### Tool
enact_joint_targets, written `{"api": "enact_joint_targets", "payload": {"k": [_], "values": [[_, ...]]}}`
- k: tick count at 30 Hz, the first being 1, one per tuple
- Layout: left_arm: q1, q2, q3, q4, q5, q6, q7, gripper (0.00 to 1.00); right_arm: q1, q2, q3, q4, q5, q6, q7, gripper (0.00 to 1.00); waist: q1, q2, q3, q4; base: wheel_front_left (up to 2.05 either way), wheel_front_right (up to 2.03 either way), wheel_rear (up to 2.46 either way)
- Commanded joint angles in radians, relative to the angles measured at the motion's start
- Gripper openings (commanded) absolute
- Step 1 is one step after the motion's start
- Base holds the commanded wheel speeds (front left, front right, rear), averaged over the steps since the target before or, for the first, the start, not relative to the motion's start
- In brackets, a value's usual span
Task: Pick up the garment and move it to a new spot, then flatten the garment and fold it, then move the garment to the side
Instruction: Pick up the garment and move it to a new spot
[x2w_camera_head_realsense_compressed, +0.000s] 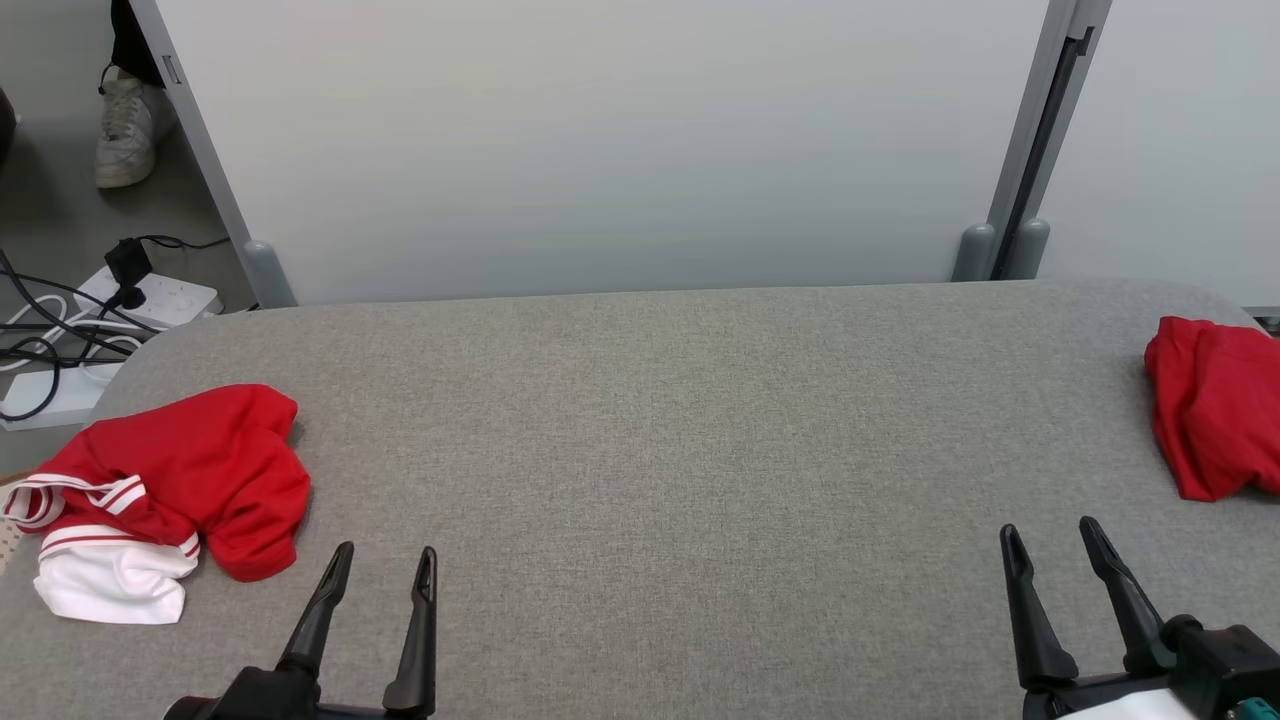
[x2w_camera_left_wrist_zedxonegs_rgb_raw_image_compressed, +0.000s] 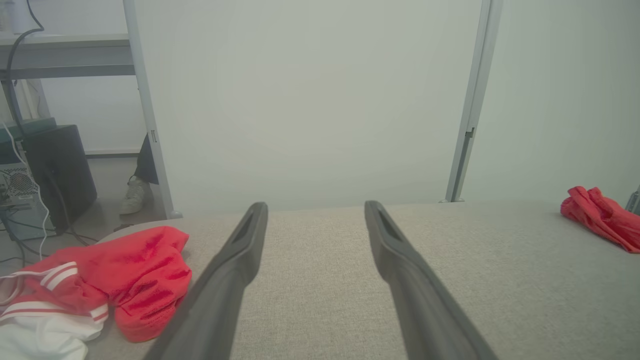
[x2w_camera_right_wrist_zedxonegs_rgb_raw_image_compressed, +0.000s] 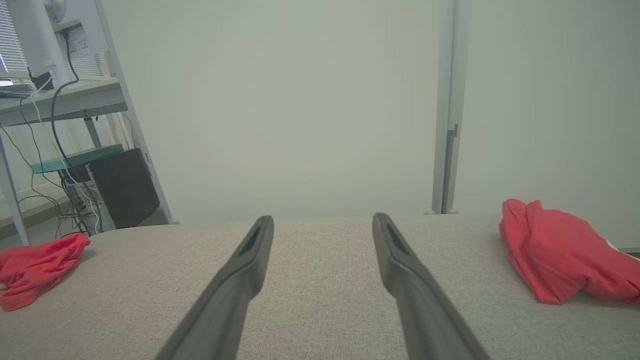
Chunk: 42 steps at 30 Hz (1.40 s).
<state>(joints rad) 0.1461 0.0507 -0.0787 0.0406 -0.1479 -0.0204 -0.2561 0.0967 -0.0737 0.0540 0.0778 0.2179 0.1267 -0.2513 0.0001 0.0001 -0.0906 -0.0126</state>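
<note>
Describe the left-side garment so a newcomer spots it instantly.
On the grey table, look to the robot's left edge, beside the left tool. The crumpled garment there is red with white-striped trim and a white section; the other garment, at the right edge, looks plain red.

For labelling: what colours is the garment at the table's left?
Red garment with white striped trim and white part; head view best.

The wide grey table top (x2w_camera_head_realsense_compressed: 680, 430) wears coarse, matt woven cloth. At its left edge the crumpled red-and-white garment (x2w_camera_head_realsense_compressed: 180, 480) looks like soft, faintly glossy mesh knit, perhaps. At its right edge the red cloth bundle (x2w_camera_head_realsense_compressed: 1215, 410) is smoother. Behind it, the pale partition panel (x2w_camera_head_realsense_compressed: 600, 140) is smooth and matt.
</note>
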Motion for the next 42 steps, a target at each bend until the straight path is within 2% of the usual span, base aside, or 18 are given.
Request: {"api": "enact_joint_targets", "payload": {"k": [1, 11, 18, 42], "values": [[-0.029, 0.0, 0.036, -0.022, 0.015, -0.01, -0.006, 1.0, -0.014, -0.014, 0.025, -0.031, -0.003, 0.004, -0.01, 1.0, -0.0001, -0.0001, 0.0, -0.001, 0.0, 0.0, 0.0], [-0.036, 0.0, 0.032, -0.011, 0.014, -0.015, -0.006, 1.0, -0.012, -0.011, 0.02, -0.032, -0.002, 0.004, -0.01, 1.0, -0.0001, -0.0001, 0.005, 0.007, 0.0, 0.0, 0.0], [-0.037, 0.0, 0.025, -0.006, 0.019, -0.006, -0.006, 1.0, -0.008, -0.019, 0.029, -0.031, -0.001, 0.004, -0.01, 1.0, -0.0001, -0.0001, 0.004, 0.036, 0.0, 0.0, 0.0], [-0.039, 0.0, 0.044, -0.045, 0.05, 0.039, -0.006, 1.0, -0.019, -0.023, 0.078, -0.045, 0.028, 0.004, -0.01, 1.0, -0.0001, -0.0001, 0.006, 0.316, 0.0, 0.0, 0.0]]}}
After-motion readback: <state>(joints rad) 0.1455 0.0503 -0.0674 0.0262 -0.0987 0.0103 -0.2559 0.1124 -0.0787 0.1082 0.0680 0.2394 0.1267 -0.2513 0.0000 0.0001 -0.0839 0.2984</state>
